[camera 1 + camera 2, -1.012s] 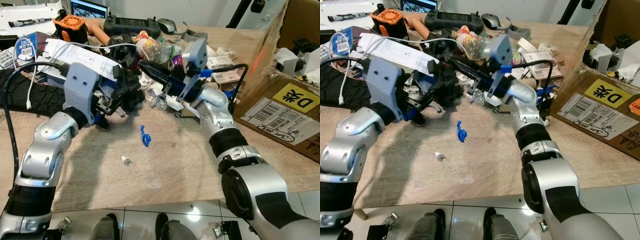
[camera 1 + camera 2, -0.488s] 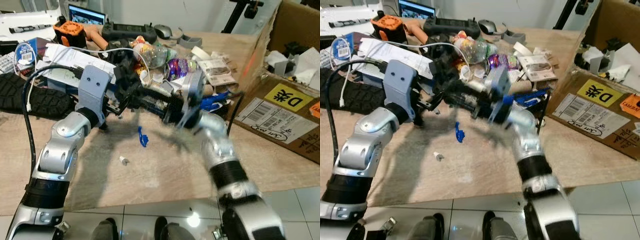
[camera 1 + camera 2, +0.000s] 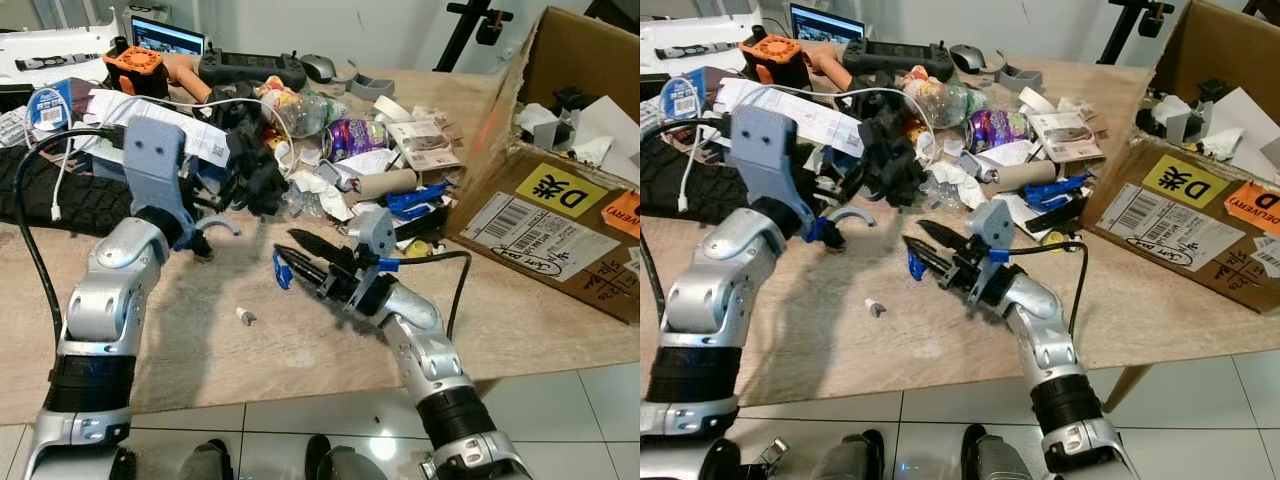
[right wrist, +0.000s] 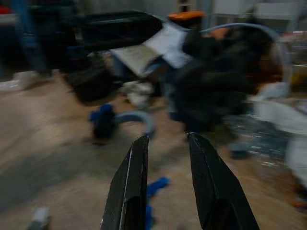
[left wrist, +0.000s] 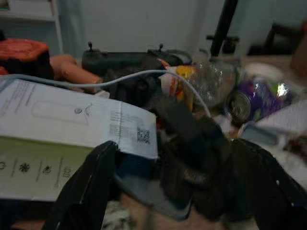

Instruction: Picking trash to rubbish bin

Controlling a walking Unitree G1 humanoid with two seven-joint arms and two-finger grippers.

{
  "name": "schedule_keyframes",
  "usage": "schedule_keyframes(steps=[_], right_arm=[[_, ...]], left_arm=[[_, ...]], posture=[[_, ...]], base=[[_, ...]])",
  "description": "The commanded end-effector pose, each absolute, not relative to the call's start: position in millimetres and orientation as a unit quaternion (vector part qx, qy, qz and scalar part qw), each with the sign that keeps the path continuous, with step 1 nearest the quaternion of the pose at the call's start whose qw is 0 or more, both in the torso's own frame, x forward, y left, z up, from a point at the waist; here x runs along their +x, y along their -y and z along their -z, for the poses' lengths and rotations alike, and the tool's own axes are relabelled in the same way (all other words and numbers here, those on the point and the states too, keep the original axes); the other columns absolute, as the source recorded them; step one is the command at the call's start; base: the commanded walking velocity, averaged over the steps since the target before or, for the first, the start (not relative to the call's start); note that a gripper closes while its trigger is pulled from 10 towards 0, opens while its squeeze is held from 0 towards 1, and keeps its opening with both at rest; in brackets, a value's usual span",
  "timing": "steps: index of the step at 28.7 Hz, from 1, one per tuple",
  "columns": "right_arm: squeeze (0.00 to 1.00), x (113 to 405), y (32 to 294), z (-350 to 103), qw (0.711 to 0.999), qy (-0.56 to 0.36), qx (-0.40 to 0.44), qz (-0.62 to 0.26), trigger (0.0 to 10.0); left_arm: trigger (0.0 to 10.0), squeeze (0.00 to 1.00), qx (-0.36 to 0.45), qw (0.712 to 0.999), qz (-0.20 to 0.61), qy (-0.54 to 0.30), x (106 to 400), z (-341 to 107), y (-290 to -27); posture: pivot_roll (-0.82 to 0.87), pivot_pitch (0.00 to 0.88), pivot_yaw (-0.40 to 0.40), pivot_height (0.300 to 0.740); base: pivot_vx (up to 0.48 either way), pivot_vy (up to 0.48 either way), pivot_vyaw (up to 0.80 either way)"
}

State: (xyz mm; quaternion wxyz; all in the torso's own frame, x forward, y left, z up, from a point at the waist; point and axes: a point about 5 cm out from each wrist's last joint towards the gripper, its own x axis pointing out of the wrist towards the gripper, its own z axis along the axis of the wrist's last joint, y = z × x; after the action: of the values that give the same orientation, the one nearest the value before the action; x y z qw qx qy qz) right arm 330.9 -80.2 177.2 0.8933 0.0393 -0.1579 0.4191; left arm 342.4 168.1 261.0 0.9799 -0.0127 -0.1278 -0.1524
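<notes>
Blue scrap [image 3: 282, 270]: small, crumpled, bright blue, lying on wooden tabletop [image 3: 330, 340] near middle, just beside right hand [image 3: 290, 250] fingertips. Small white bit [image 3: 248, 318] seen nearer, to left. Right hand held low over tabletop, fingers slightly apart, nothing between them. Left hand [image 3: 262, 180] open, empty, in front of dark crumpled wad [image 3: 902, 178] at edge of trash heap [image 3: 345, 150], far side. Cardboard box [image 3: 560, 190] at right.

Since earlier frame: right hand brought down out of heap toward blue scrap; scrap itself unmoved.
</notes>
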Motion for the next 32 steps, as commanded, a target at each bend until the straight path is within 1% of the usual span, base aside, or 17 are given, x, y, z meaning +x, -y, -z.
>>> schedule_keyframes(steps=[1,3,5,9,11,13,15,16,18,19,20,21,22,23,30,31,32], right_arm=[[0.00,331,88,-174,0.903,0.153,0.050,-0.399,10.0],[0.00,335,93,-178,0.909,0.160,0.047,-0.382,10.0],[0.00,338,97,-179,0.913,0.160,0.041,-0.373,10.0],[0.00,339,98,-178,0.915,0.157,0.037,-0.371,10.0],[0.00,339,99,-174,0.917,0.149,0.030,-0.369,10.0],[0.00,339,99,-174,0.917,0.149,0.030,-0.369,10.0],[0.00,339,100,-172,0.919,0.146,0.027,-0.365,10.0],[0.00,339,99,-171,0.920,0.145,0.028,-0.364,10.0],[0.00,338,99,-170,0.920,0.145,0.029,-0.363,10.0],[0.00,337,98,-168,0.920,0.144,0.030,-0.362,10.0],[0.00,337,98,-168,0.920,0.144,0.030,-0.362,10.0],[0.00,336,97,-166,0.921,0.144,0.031,-0.362,10.0],[0.00,336,97,-166,0.921,0.144,0.031,-0.362,10.0],[0.00,335,95,-166,0.920,0.144,0.032,-0.362,10.0],[0.00,333,94,-162,0.920,0.143,0.033,-0.363,10.0],[0.00,332,94,-161,0.921,0.142,0.033,-0.362,10.0],[0.00,332,95,-161,0.921,0.142,0.033,-0.360,10.0]], left_arm=[[10.0,1.00,-0.037,0.980,0.162,0.111,345,-254,-160],[10.0,1.00,-0.048,0.977,0.179,0.107,350,-249,-143],[10.0,1.00,-0.064,0.974,0.190,0.105,353,-247,-133],[10.0,1.00,-0.067,0.974,0.191,0.104,355,-247,-128],[10.0,1.00,-0.039,0.977,0.181,0.106,360,-244,-122],[10.0,1.00,-0.039,0.977,0.181,0.106,360,-244,-122],[10.0,1.00,-0.027,0.982,0.154,0.107,366,-239,-120],[10.0,0.51,-0.017,0.984,0.144,0.108,367,-236,-121],[10.0,0.51,-0.009,0.984,0.138,0.109,368,-234,-121],[10.0,0.00,0.024,0.983,0.139,0.114,367,-231,-121],[10.0,0.00,0.024,0.983,0.139,0.114,367,-231,-121],[10.0,0.00,0.049,0.982,0.142,0.114,367,-227,-120],[10.0,0.00,0.049,0.982,0.142,0.114,367,-227,-120],[10.0,0.00,0.066,0.981,0.141,0.115,366,-224,-120],[10.0,0.00,0.067,0.981,0.145,0.108,366,-219,-122],[4.3,0.00,0.067,0.981,0.150,0.108,365,-218,-121],[3.1,0.00,0.064,0.980,0.156,0.107,363,-217,-120]], posture=[[0.07,0.212,-0.090,0.740],[0.06,0.218,-0.089,0.740],[0.06,0.221,-0.089,0.740],[0.06,0.224,-0.087,0.740],[0.07,0.236,-0.077,0.740],[0.07,0.236,-0.077,0.740],[0.07,0.243,-0.062,0.740],[0.08,0.239,-0.052,0.740],[0.08,0.236,-0.049,0.740],[0.09,0.221,-0.040,0.740],[0.09,0.221,-0.040,0.740],[0.09,0.210,-0.036,0.740],[0.09,0.210,-0.036,0.740],[0.09,0.204,-0.031,0.740],[0.09,0.198,-0.029,0.740],[0.09,0.194,-0.027,0.740],[0.09,0.194,-0.027,0.740]], base=[[0.000,0.000,0.00],[0.000,0.000,0.00],[0.000,0.000,0.00],[0.000,0.000,0.00],[0.000,0.000,0.00],[0.000,0.000,0.00],[0.000,0.000,0.00],[0.000,0.000,0.00],[0.000,0.000,0.00],[0.000,0.000,0.00],[0.000,0.000,0.00],[0.000,0.000,0.00],[0.000,0.000,0.00],[0.000,0.000,0.00],[0.000,0.000,0.00],[0.000,0.000,0.00],[0.000,0.000,0.00]])
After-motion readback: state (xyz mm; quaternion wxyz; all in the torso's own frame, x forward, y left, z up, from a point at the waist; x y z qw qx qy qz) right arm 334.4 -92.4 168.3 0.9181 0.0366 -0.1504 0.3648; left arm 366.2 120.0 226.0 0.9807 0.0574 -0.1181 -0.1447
